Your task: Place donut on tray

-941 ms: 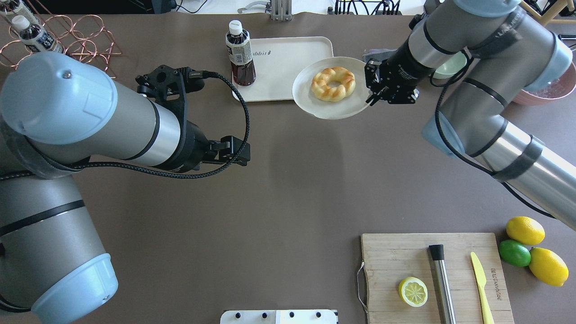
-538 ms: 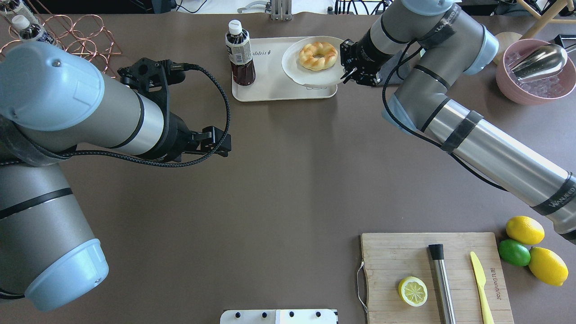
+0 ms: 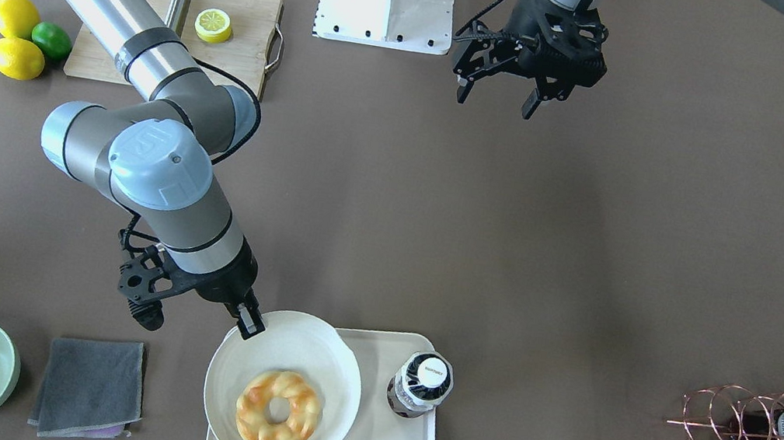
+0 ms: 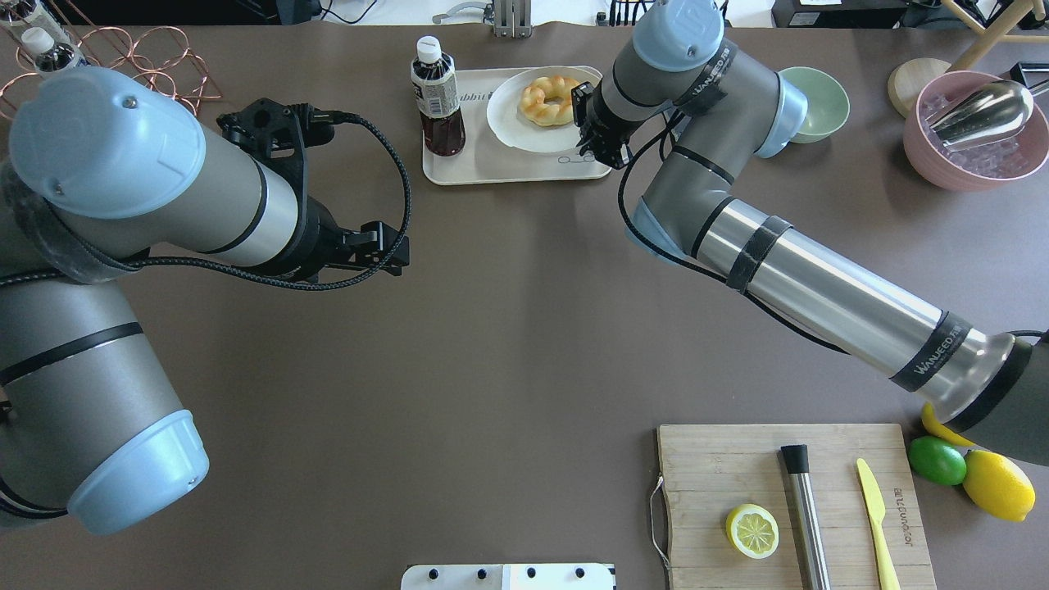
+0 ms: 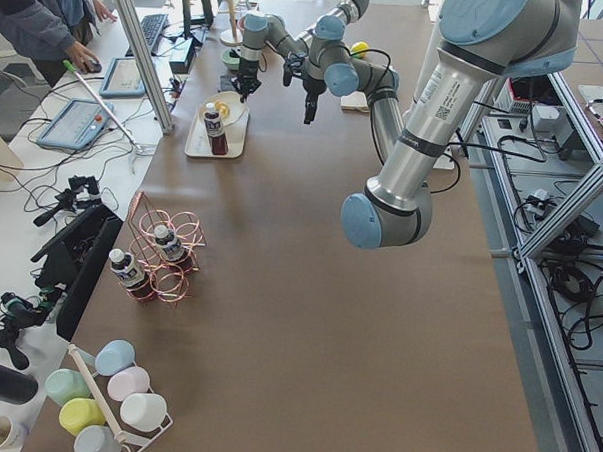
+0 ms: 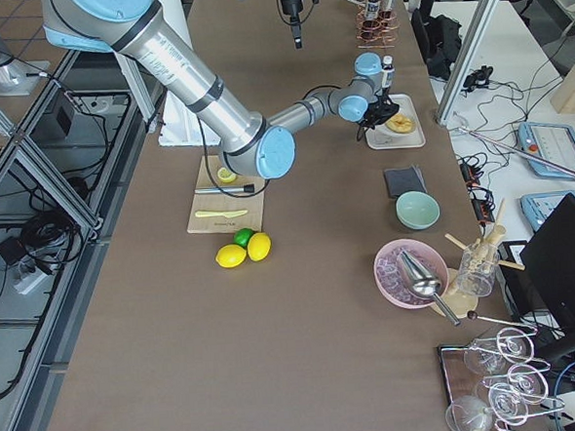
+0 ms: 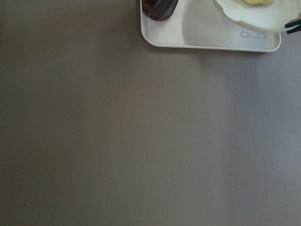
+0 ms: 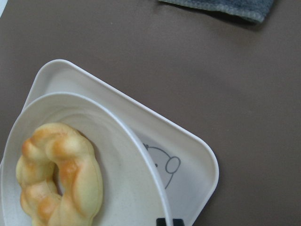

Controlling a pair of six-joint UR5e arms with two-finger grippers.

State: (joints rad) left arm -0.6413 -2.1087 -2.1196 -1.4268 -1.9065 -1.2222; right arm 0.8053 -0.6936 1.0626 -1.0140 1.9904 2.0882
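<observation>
At the worktop's far edge, 12 o'clock in the overhead view, the donut (image 4: 547,100) lies flat in a round plate (image 4: 515,131) over the right half of the tray (image 4: 475,164); whether plate touches tray I cannot tell. The right pincer (image 4: 590,124) is clamped on the plate's rim at about 4 o'clock, while a bottle (image 4: 437,98) stands on the tray at the plate's 9 o'clock. The left pincer (image 3: 495,102) hangs with fingers apart, empty, well away over the worktop. The donut looks light and soft, likely to dent under a hard squeeze, and it lies loose, so a tilted plate could let it slide. The stiff rim seems the safer hold; taken directly, a gentle grip across the ring's outer sides would suit
</observation>
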